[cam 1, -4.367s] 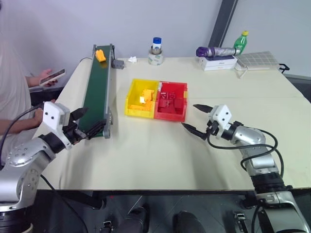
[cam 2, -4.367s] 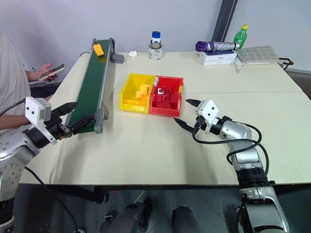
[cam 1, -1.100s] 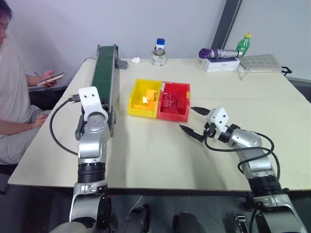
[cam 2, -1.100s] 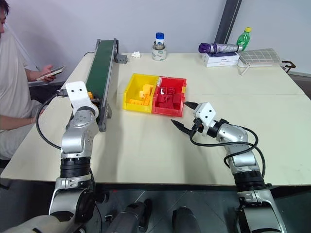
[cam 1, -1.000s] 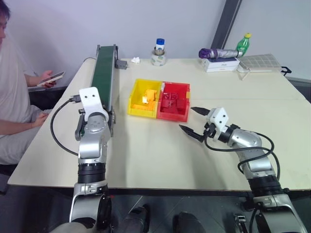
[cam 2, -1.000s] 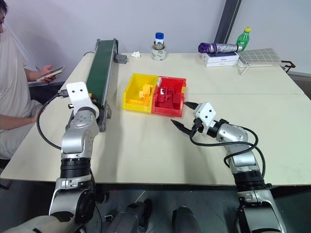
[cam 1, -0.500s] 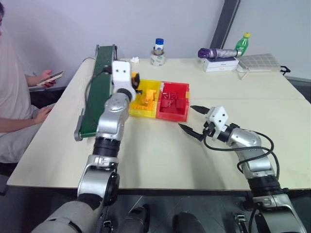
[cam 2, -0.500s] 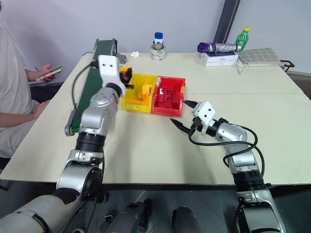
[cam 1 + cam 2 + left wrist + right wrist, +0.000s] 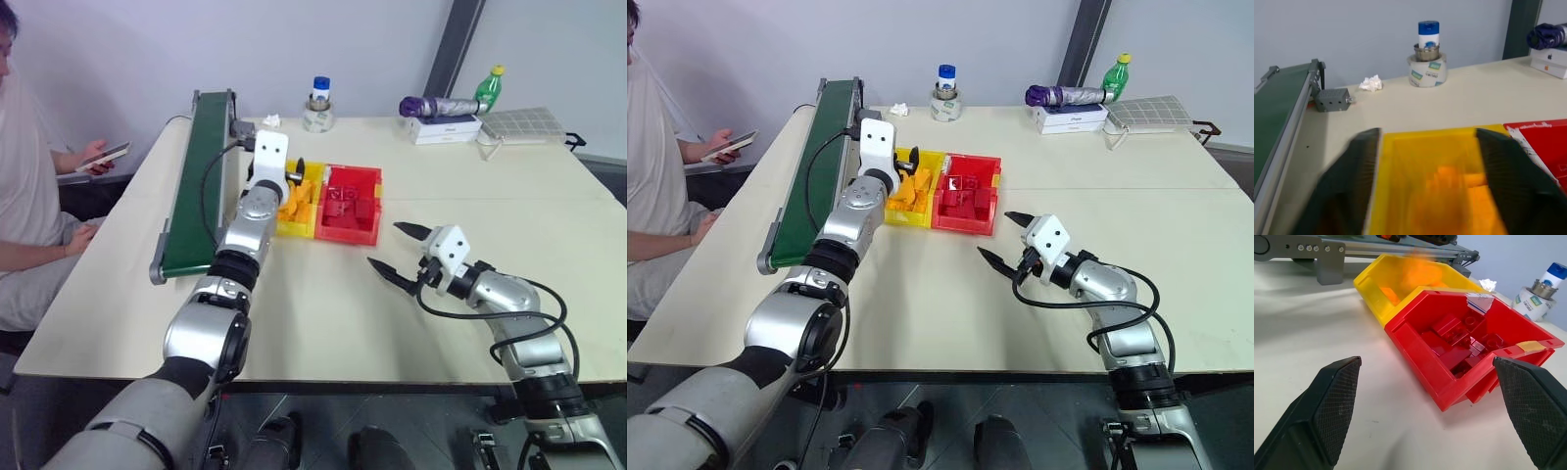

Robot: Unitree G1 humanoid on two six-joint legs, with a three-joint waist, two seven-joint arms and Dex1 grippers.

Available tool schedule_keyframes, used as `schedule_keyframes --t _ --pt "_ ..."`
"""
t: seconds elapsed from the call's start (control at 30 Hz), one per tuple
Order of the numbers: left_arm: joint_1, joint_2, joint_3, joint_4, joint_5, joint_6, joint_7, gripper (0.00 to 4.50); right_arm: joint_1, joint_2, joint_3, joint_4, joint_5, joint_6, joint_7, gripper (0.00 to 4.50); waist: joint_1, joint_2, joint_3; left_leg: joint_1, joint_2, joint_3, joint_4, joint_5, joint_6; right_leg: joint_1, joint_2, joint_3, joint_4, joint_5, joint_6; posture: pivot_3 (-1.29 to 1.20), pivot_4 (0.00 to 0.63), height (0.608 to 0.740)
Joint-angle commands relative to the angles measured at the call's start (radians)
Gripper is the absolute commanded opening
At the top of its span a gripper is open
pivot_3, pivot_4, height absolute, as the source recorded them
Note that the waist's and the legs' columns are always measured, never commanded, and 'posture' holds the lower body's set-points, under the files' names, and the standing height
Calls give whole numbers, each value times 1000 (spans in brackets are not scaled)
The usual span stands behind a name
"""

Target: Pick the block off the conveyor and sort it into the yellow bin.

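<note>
Counts: one conveyor [image 9: 199,181], two bins side by side and touching, yellow bin [image 9: 294,227] and red bin [image 9: 349,205]; two bottles at the far worktop [image 9: 323,294] edge; one person [image 9: 24,206] seated at the left with a phone [image 9: 101,154].
Block: a blurred orange shape [image 9: 1449,178] sits between the left fingers over the yellow bin's interior, among other orange bricks; cannot tell whether it has landed or is mid-fall.
Left gripper [image 9: 912,161]: over the yellow bin, fingers wide apart, nothing clamped between them.
Right gripper [image 9: 395,253]: low over bare worktop in front of the red bin, fingers wide, holding nothing.
Change: several seconds back the left arm stood by the conveyor's near end; it has since swung across to the yellow bin. Half a second back an orange block was pinched at its fingers; the fingers now stand spread. Right gripper has barely shifted.
Belt: green surface bare along its visible length.
Red bin: holds several red bricks [image 9: 1457,340].
Room: broad bare worktop in front of both bins and to the right; conveyor runs along the left edge, near the yellow bin.
</note>
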Motion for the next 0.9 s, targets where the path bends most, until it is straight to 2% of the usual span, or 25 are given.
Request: schedule_keyframes --t 0.03,0.1,0.27,0.33,0.43,0.53,0.63,0.77,0.9 --pt "-7 10 18 -78 -38 -26 -73 4481 -27 -6 -21 -34 14 -11 -1 4500 0 0 0 0 0 0 0 0 0 0 0 0 0 0 0 0 150 740" --pt "53 42 27 -230 -68 73 -110 4481 -37 -3 -15 -22 15 -14 5 4500 -4 0 0 0 0 0 0 0 0 0 0 0 0 0 0 0 150 740" --pt "295 164 -1 -867 -215 464 -290 4481 -58 4 -4 12 14 -26 27 4500 -33 0 0 0 0 0 -1 1 2 -1 1 1 1 0 0 0 150 740" --pt "396 224 33 -1102 -320 562 -354 4481 -73 7 1 31 14 -34 38 4500 -35 1 0 0 1 0 -1 1 2 -2 1 2 2 0 -1 0 150 740" --pt "539 327 110 -1303 -405 700 -385 4481 -100 10 5 74 14 -53 59 4500 -27 1 0 1 1 0 -1 2 2 -2 2 2 2 1 -2 0 150 740" --pt "721 452 209 -1378 -432 738 -444 4481 -134 14 5 131 12 -82 77 4500 -32 4 -2 5 2 0 -1 0 -1 2 2 2 2 0 -4 0 150 740" --pt "835 553 273 -1390 -426 695 -503 4481 -142 17 8 158 12 -103 92 4500 -20 3 -1 4 3 -1 -1 0 -1 0 3 3 2 -1 -7 0 150 740" --pt "956 638 354 -1363 -417 593 -597 4481 -159 19 9 189 11 -117 105 4500 -4 3 -1 3 3 0 -1 0 -1 -2 3 3 -1 -2 -10 0 150 740" --pt "1054 672 444 -1317 -452 506 -705 4481 -174 14 10 211 10 -128 120 4500 -3 3 -1 3 3 1 -3 0 -1 -4 2 4 -1 -2 -11 0 150 740"
